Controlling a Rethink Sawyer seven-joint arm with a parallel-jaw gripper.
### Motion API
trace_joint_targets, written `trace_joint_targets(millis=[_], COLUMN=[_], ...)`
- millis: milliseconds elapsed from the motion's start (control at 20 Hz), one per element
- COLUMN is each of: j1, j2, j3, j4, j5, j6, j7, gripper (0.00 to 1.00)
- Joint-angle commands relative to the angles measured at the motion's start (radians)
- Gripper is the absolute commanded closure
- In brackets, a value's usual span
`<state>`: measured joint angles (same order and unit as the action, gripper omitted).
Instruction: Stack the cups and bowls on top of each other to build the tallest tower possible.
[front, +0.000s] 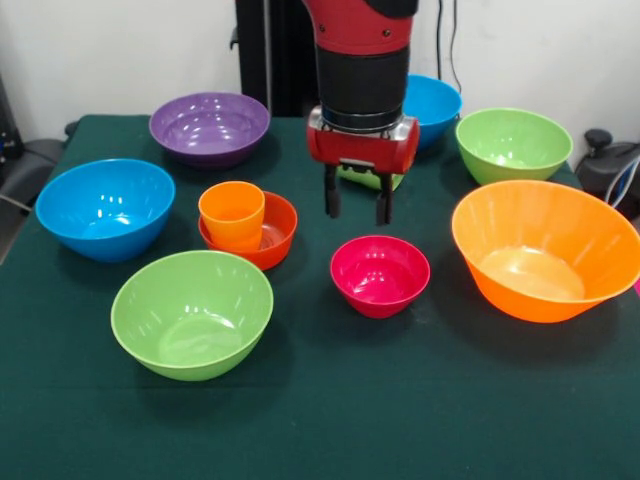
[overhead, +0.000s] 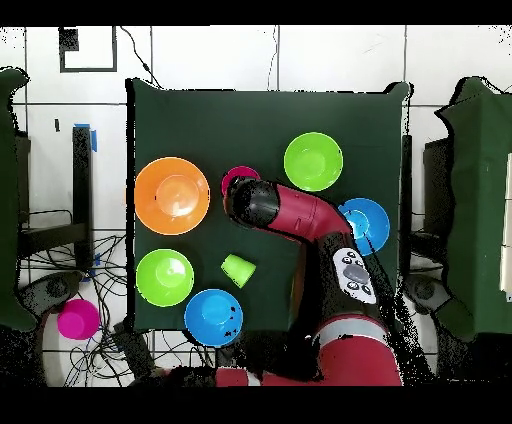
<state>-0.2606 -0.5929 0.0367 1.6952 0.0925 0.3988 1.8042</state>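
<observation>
In the front view my gripper hangs open and empty, just above and behind the magenta bowl, which stands alone on the cloth. The orange cup stands upright in the small red-orange bowl to the left of the gripper. The light green cup shows partly behind the gripper; in the overhead view it lies on its side. In the overhead view the arm covers the gripper, part of the magenta bowl, and the orange cup with its bowl.
Around the table stand a purple bowl, two blue bowls, two light green bowls and the largest orange bowl. In the overhead view, a pink round thing lies off the table.
</observation>
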Motion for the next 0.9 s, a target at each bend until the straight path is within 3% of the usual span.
trace_joint_targets(millis=[50, 500, 900], j1=[0.051, 0.067, 0.086], j2=[0.0, 0.048, 0.133], j3=[0.01, 0.003, -0.062], j4=[-0.063, -0.064, -0.107], j5=[0.078, 0.113, 0.088], j6=[0.017, -0.087, -0.076], j7=[0.232, 0.269, 0.282], gripper=[0.0, 0.0, 0.0])
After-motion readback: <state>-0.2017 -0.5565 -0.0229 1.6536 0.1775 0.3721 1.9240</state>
